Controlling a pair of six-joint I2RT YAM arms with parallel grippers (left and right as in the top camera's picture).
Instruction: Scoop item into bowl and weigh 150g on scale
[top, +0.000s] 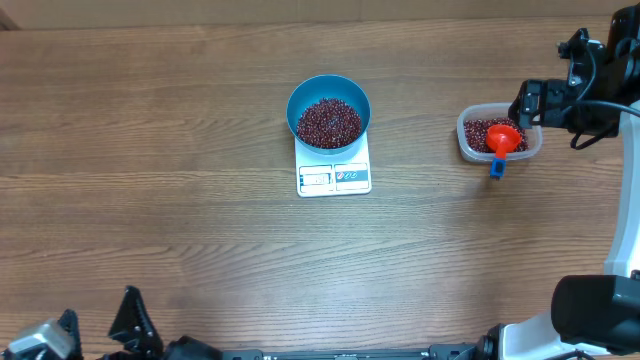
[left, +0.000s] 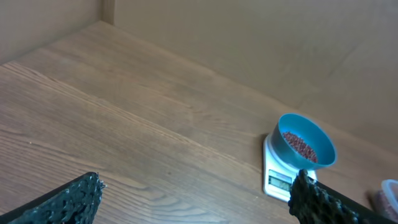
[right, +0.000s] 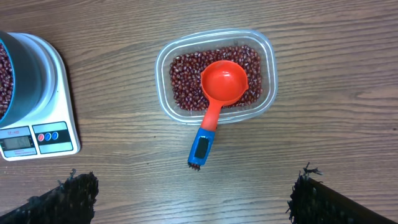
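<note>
Over the table (top: 150, 200), left hand (left: 196, 186) wide open, empty; right hand (right: 193, 186) likewise

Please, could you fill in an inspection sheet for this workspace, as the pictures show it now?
Surface: wood-grain table.
Job's things: blue bowl stands on the scale and holds beans; display unreadable. More beans in the clear tub; orange scoop lies in it, cup empty, blue handle over the rim.
Clutter: nothing seen.
Grippers: left gripper open, empty, far from the scale; right gripper open, empty, near the tub.
Cables: black cable on the right arm.
Surroundings: plain tan wall behind the table.
</note>
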